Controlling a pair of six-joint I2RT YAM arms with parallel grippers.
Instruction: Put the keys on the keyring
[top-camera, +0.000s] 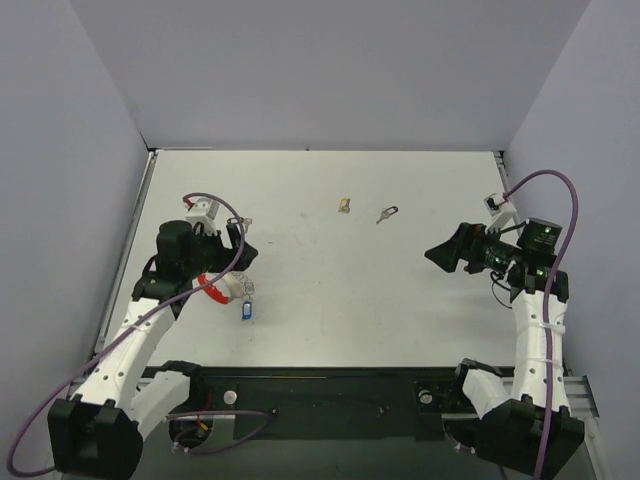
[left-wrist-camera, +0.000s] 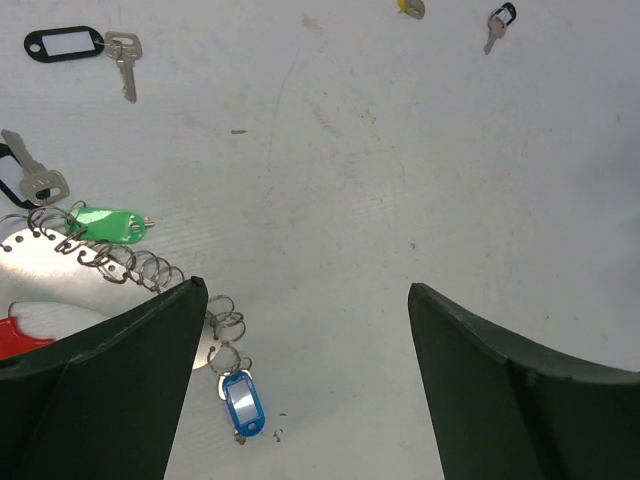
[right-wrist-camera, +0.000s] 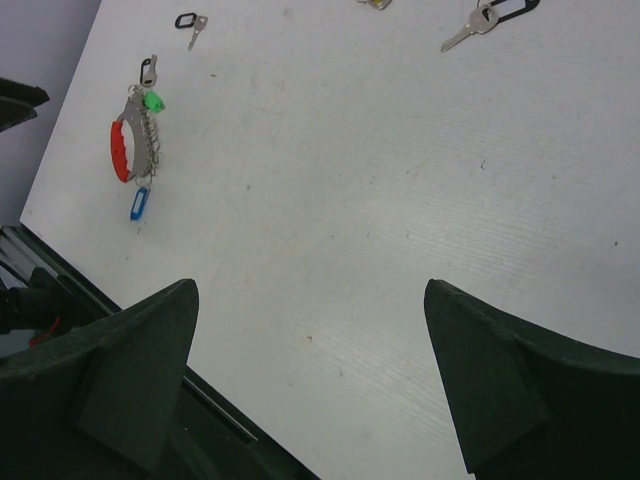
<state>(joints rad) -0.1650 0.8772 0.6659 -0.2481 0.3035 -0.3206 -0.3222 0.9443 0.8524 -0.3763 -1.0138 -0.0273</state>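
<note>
The keyring (top-camera: 222, 287) lies at the left of the table: a red handle, a silver plate and a chain of small rings with a green tag (left-wrist-camera: 110, 224) and a blue tag (left-wrist-camera: 242, 402). My left gripper (top-camera: 241, 249) is open and empty high above the table and behind it; in the left wrist view (left-wrist-camera: 307, 290) the ring chain runs under its left finger. A black-headed key (top-camera: 387, 214) lies at the far centre. Two more keys (left-wrist-camera: 125, 70) (left-wrist-camera: 32, 182) lie beyond the keyring. My right gripper (top-camera: 438, 252) is open and empty at the right, and hovers over bare table (right-wrist-camera: 310, 285).
A small tan object (top-camera: 343, 205) lies left of the far-centre key. A black tag (left-wrist-camera: 62, 43) is linked to one left-side key. The keyring also shows in the right wrist view (right-wrist-camera: 122, 150). Grey walls close in the table on three sides.
</note>
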